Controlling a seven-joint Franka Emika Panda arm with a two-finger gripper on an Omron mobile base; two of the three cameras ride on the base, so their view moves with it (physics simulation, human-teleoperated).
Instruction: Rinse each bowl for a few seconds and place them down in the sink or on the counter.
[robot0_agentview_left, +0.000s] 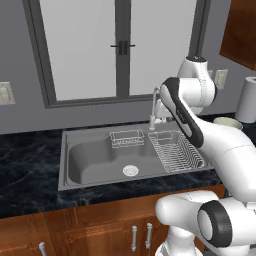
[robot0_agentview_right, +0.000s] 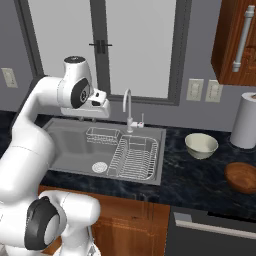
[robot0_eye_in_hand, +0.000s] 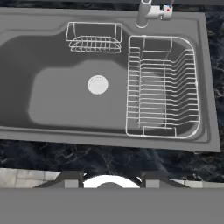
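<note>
Your two bowls both sit on the counter (robot0_agentview_right: 200, 175) to the right of the sink (robot0_agentview_right: 65, 150), not in it. The pale cream bowl (robot0_agentview_right: 201, 145) stands upright just right of the basin's rim, and you can catch its rim past the arm in the left base view as well. The reddish-brown wooden bowl (robot0_agentview_right: 241, 177) lies farther right and nearer to you, apart from the cream one. Neither bowl is touched by the robot.

The sink itself holds a wire rack (robot0_eye_in_hand: 162, 87) in its right part, a small wire caddy (robot0_eye_in_hand: 93, 37) at the far edge, and a round drain (robot0_eye_in_hand: 97, 84) in the open left part of the basin. The curved chrome faucet (robot0_agentview_right: 128, 107) rises from the far rim, between caddy and rack.

Your gripper (robot0_agentview_right: 100, 107) hangs above the sink, over its near middle, looking down into the basin; it grasps nothing. In the hand view the finger tips show at the bottom edge, well apart, so you can tell the jaws stand wide open.

Farther out, a white paper-towel roll (robot0_agentview_right: 245, 121) stands upright on the counter at the far right, behind the wooden bowl. A window (robot0_agentview_right: 132, 47) fills the wall behind the faucet, with wall outlets (robot0_agentview_right: 204, 90) to its right and a wooden upper cabinet (robot0_agentview_right: 235, 40) above the roll. Brown cabinets (robot0_agentview_left: 90, 230) run below the counter.
</note>
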